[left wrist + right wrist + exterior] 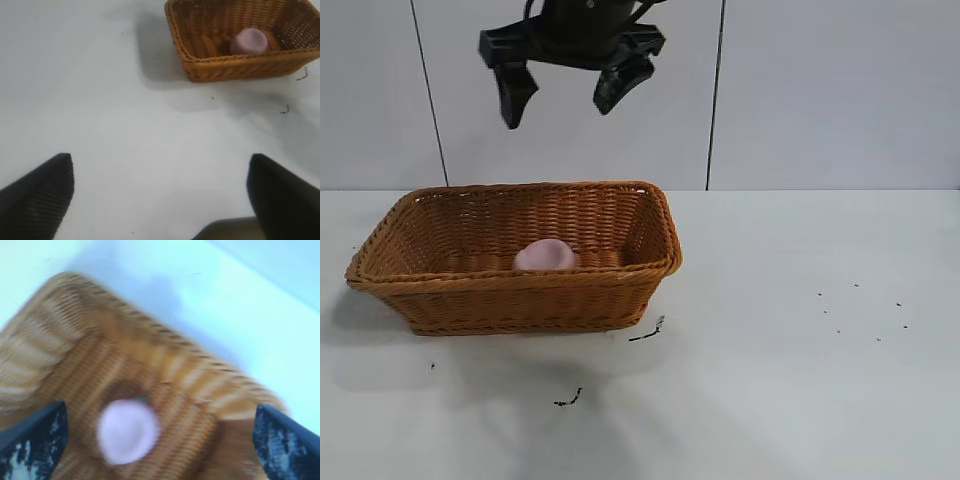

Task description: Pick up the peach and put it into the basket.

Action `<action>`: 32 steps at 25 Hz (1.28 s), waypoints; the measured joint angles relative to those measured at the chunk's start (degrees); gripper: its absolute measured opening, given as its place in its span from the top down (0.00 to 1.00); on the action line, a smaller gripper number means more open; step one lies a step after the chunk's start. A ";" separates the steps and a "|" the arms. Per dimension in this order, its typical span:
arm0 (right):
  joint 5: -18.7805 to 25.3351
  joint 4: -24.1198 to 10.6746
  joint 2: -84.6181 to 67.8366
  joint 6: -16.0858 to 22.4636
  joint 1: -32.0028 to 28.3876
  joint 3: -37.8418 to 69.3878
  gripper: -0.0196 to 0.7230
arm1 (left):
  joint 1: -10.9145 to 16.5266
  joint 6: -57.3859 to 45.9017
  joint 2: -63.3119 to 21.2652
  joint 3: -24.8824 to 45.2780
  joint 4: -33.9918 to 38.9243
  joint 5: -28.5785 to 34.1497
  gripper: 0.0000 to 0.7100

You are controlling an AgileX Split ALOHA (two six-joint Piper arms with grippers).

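The peach (pixel 545 255) is pale pink and lies on the floor of the orange-brown wicker basket (pixel 520 300), near the front wall. The basket stands on the white table at the left. My right gripper (pixel 558 112) hangs open and empty high above the basket. In the right wrist view the peach (pixel 127 431) lies in the basket (pixel 60 340) below the wide-open right gripper (pixel 157 442). My left gripper (pixel 160 197) is open and empty over bare table, far from the basket (pixel 225 67) and the peach (pixel 248 41).
Small dark scraps lie on the table in front of the basket (pixel 570 398) and by its front right corner (pixel 648 332). Tiny specks dot the table at the right (pixel 860 310). A grey panelled wall stands behind.
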 joint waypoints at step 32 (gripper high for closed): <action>10.08 -0.95 -49.35 0.40 -16.16 50.79 0.05 | 0.00 0.00 0.00 0.00 0.00 0.00 0.03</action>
